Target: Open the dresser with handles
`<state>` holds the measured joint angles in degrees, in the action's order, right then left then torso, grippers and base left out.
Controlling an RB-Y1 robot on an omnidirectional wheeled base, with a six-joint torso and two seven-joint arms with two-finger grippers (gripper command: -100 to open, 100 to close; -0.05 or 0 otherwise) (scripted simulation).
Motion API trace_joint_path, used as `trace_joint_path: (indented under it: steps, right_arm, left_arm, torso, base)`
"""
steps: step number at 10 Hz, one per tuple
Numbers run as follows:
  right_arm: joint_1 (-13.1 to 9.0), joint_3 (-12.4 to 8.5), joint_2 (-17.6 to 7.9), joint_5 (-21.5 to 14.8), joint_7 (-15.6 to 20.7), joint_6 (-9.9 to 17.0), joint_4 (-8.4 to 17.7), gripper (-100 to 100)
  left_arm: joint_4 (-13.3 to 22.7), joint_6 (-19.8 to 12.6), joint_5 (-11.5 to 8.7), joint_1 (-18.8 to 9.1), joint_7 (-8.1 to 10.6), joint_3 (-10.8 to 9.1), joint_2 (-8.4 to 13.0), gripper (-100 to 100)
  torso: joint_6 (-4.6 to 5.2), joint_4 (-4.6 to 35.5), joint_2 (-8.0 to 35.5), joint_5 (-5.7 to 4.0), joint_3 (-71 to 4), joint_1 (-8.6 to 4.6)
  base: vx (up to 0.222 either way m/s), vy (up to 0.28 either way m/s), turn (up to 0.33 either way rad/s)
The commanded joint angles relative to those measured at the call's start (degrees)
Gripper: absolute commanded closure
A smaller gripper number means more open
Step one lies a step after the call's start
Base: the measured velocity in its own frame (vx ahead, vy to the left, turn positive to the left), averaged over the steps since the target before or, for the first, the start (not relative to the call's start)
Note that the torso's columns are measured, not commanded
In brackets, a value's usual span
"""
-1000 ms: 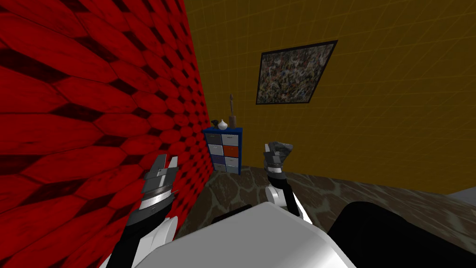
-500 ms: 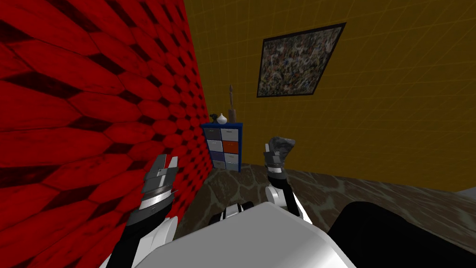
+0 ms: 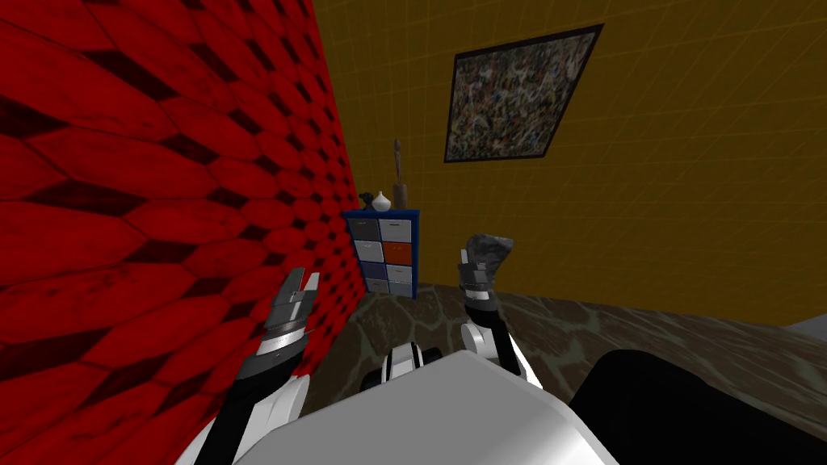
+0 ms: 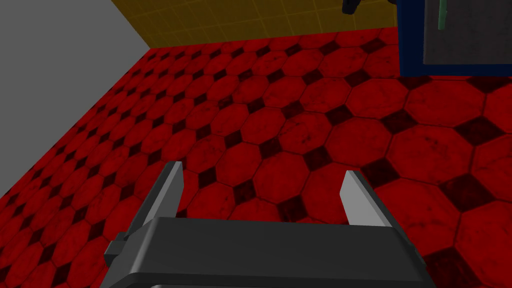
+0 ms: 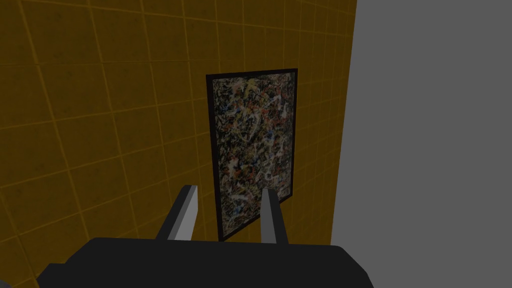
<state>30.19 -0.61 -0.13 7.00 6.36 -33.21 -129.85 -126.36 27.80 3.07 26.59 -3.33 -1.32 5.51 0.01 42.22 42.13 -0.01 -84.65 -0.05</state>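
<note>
Where the red wall meets the yellow wall: the dresser (image 3: pixel 381 252) stands in the corner, its side against the red wall (image 3: pixel 145 202), well apart from both of your grippers.
Dresser front: a blue frame holds two columns of drawers, grey and white, with one orange-red drawer (image 3: pixel 399 253) in the right-hand column.
Handle: your left wrist view shows a green handle (image 4: pixel 441 15) on a grey front inside the blue frame.
Markings: any writing on the drawer fronts is too small to tell.
Dresser top: a white vase (image 3: pixel 381 201) stands between a small dark object (image 3: pixel 366 198) on the red-wall side and a tall brown figure (image 3: pixel 398 173).
Left gripper (image 4: pixel 262 182): you hold it raised close beside the red wall, pointing along it toward the dresser; its fingers are spread wide and grasp nothing.
Right gripper (image 5: pixel 229 192): you hold it raised, nearer you than the dresser; its fingers are parted by a narrower gap, with nothing between them.
Wall picture (image 3: pixel 517 95): dark-framed and speckled, it hangs on the yellow wall (image 3: pixel 686 202) above and to the right of the dresser.
Floor (image 3: pixel 646 339): dark, with a stone pattern.
</note>
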Motion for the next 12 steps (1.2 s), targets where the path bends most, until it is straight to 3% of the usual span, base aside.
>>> trace_joint_path:
  steps: [1,12]
  right_arm:
    - [0.01,0.0,0.0,0.0,0.0,0.0,0.0,0]
    - [0.0,0.0,0.0,0.0,0.0,0.0,0.0,0]
  left_arm:
    - [3.68,0.08,0.12,-1.08,0.01,0.23,1.66,-100]
    - [18.33,-0.47,1.33,-6.32,-0.59,2.19,1.55,-100]
  torso:
    - [-0.02,0.02,0.01,0.01,-0.01,0.02]
    - [-0.02,0.05,0.12,0.01,0.05,0.04]
  base:
    - [0.14,-0.073,-0.045]
    - [0.106,-0.055,-0.047]
